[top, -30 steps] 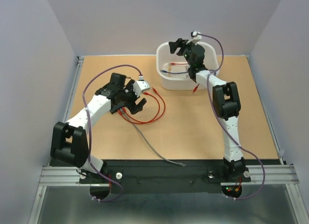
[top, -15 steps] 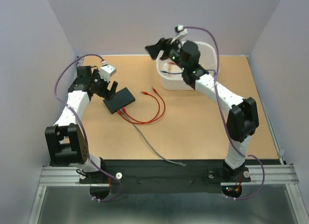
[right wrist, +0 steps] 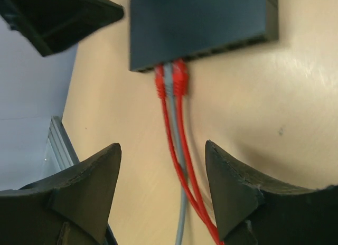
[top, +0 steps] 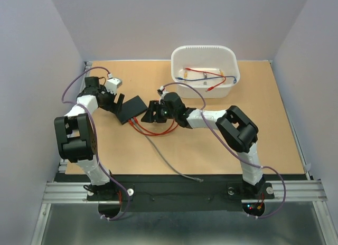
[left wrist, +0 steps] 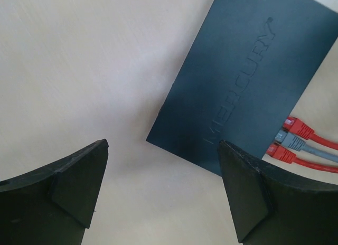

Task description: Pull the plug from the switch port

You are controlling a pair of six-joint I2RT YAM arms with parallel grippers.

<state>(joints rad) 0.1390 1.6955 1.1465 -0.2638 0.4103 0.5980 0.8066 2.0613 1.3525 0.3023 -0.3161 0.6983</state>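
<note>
The switch [top: 132, 109], a flat black box, lies left of centre on the table. Three plugs sit side by side in its near edge: a grey plug [right wrist: 169, 78] between two red plugs [right wrist: 180, 80]. My right gripper [top: 150, 113] is low and open just right of them, with the red and grey cables [right wrist: 182, 166] running between its fingers untouched. My left gripper [top: 117, 103] is open over bare table at the switch's left corner [left wrist: 158, 137]. The left wrist view shows the switch [left wrist: 237, 71] and the plugs [left wrist: 290, 141] at right.
A white tub [top: 205, 71] holding loose cables stands at the back right. The red cables loop [top: 171, 122] right of the switch. The grey cable [top: 163, 160] trails to the near edge, ending in a clear connector [top: 196, 179]. A metal rail [top: 79, 97] borders the table's left side.
My right arm has swung from the tub down to the cables beside the switch, and its jaws have narrowed a little. My left arm has drawn off the switch to its left side.
</note>
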